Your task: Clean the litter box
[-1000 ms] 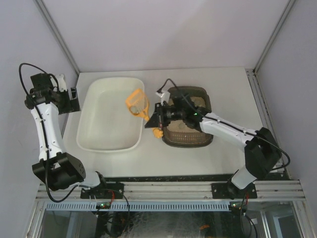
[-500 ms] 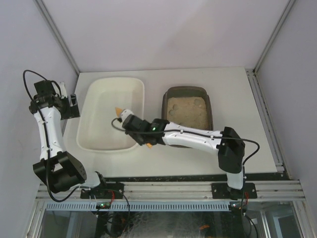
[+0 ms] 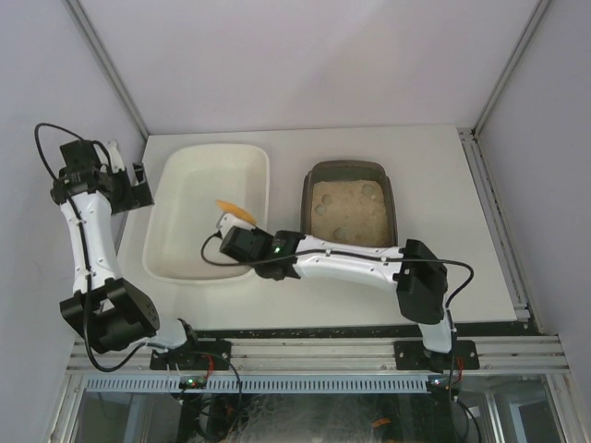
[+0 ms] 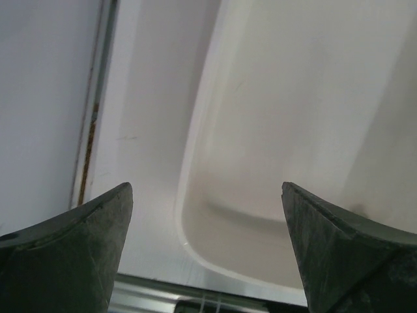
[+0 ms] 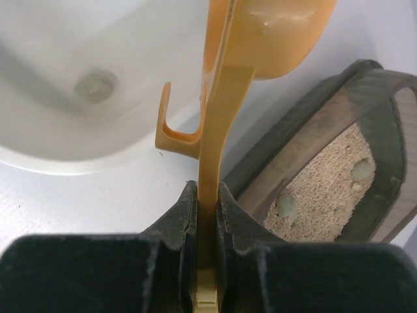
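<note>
The dark grey-brown litter box (image 3: 349, 172) with pale sandy litter stands right of centre; it also shows in the right wrist view (image 5: 381, 98), with greenish clumps (image 5: 285, 204) in the sand. My right gripper (image 3: 235, 224) reaches left over the white tub's near right part. It is shut (image 5: 207, 189) on the handle of an orange scoop (image 5: 225, 98), whose head (image 3: 235, 209) hangs over the tub. One clump (image 5: 96, 85) lies on the tub floor. My left gripper (image 3: 137, 181) is open and empty (image 4: 207, 195) beside the tub's left rim.
The large white tub (image 3: 185, 268) lies left of the litter box, and its rim (image 4: 195, 124) runs below the left gripper. Grey walls close in the left, back and right sides. A metal rail (image 3: 314, 355) runs along the near edge.
My right arm turned its gripper nearly in place, and the scoop turned. The left gripper shifted only slightly.
</note>
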Robot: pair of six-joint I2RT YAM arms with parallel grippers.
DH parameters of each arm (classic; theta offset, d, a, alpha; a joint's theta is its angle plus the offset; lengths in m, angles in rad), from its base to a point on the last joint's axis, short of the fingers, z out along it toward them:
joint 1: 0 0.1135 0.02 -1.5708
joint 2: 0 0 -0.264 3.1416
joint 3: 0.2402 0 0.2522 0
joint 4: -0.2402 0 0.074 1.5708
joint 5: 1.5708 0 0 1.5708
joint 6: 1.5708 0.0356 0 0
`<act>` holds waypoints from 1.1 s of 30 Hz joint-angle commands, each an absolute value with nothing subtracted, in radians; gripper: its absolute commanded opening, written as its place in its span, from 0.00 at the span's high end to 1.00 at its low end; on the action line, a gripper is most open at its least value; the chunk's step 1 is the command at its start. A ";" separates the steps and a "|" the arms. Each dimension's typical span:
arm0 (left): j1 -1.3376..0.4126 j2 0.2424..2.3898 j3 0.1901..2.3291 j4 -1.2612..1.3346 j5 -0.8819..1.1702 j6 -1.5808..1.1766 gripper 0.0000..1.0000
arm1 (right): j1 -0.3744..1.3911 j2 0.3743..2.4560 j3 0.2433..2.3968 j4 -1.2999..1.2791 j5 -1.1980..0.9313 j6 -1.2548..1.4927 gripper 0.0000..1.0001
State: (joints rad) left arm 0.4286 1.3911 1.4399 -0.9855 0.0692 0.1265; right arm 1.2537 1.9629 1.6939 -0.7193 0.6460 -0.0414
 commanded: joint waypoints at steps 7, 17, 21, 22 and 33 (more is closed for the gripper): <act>0.017 1.448 1.604 -0.698 0.184 -0.354 0.00 | 0.833 1.530 1.530 -0.816 0.190 0.237 1.00; -0.320 1.675 1.630 -0.469 0.105 -0.760 0.00 | 0.512 1.554 1.337 -0.820 -0.131 0.337 1.00; -0.363 1.757 1.700 -0.554 0.073 -0.793 0.00 | 0.507 1.612 1.307 -0.752 -0.150 0.342 1.00; -0.368 1.761 1.698 -0.562 0.065 -0.790 0.00 | 0.506 1.627 1.307 -0.742 -0.151 0.343 1.00; -0.370 1.691 1.645 -0.596 -0.005 -0.584 0.00 | 0.505 1.736 1.313 -0.689 -0.034 0.368 1.00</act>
State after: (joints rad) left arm -0.3702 1.7664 1.6306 -0.5957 0.0208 -0.6872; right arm 0.5079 1.7153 1.2869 -0.7406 -0.0864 0.3397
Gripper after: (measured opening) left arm 0.996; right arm 0.068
